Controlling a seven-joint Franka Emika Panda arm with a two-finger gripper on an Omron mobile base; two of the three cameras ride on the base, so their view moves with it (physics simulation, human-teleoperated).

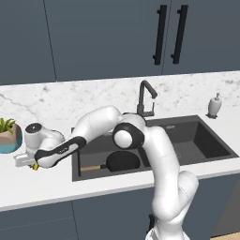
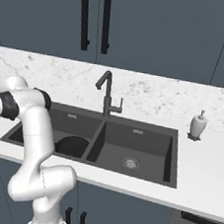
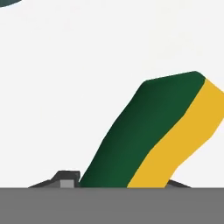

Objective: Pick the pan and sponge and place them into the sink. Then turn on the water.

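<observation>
Green-and-yellow sponge (image 3: 157,131) between the pincer (image 3: 118,183) tips, apparently pinched, over white counter (image 3: 65,87); no legible writing.

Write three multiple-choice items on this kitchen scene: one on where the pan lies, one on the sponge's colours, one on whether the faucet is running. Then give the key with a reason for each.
1. Where is the pan?
A. in the left basin of the sink
B. on the counter by the plant pot
C. in the right basin

2. Which colours does the sponge show?
A. blue and white
B. green and yellow
C. all pink

3. What is the state of the faucet?
A. running
B. off
C. missing

Key: 1 A, the black pan with its wooden handle lies in the left basin; 2 B, the hand view shows a green layer beside a yellow one; 3 B, no stream leaves the spout.
</observation>
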